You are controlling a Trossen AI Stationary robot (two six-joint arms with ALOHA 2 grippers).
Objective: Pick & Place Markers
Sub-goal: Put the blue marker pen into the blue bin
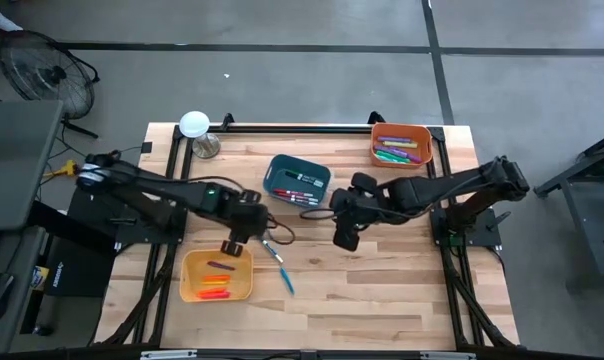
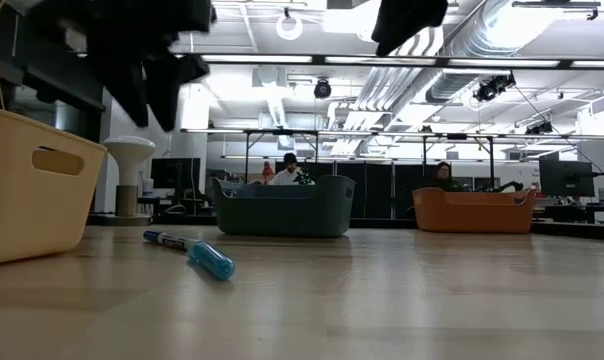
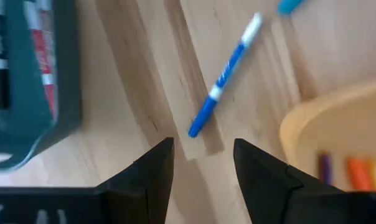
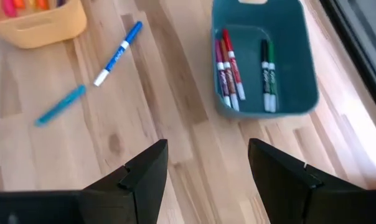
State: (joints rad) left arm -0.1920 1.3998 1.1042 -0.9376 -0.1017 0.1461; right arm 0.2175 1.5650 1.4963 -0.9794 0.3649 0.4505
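Grey concrete floor surrounds the wooden bench (image 1: 382, 290), and past it I can see an open workroom with screens and two people seated far back. On the bench stand three bins: a teal bin (image 1: 297, 181) near the middle back with red and green markers (image 4: 228, 70) inside, an orange bin (image 1: 402, 145) at the back right corner with several markers in it, and a yellow bin (image 1: 216, 276) toward the front left holding orange and red markers. A blue marker (image 3: 222, 84) with a white end lies loose on the bare wood just beside the yellow bin, between it and the bench's middle, and a light-blue marker (image 1: 287, 283) lies close to it, a little nearer the front edge. The left gripper (image 1: 238, 243) hangs over the back edge of the yellow bin, just beside the blue marker, its jaws apart and holding nothing. The right gripper (image 1: 344, 235) waits above bare wood just right of the teal bin, jaws spread wide and empty. A white lamp-like object (image 1: 194, 124) and a small metal cup (image 1: 206, 146) sit at the back left corner.
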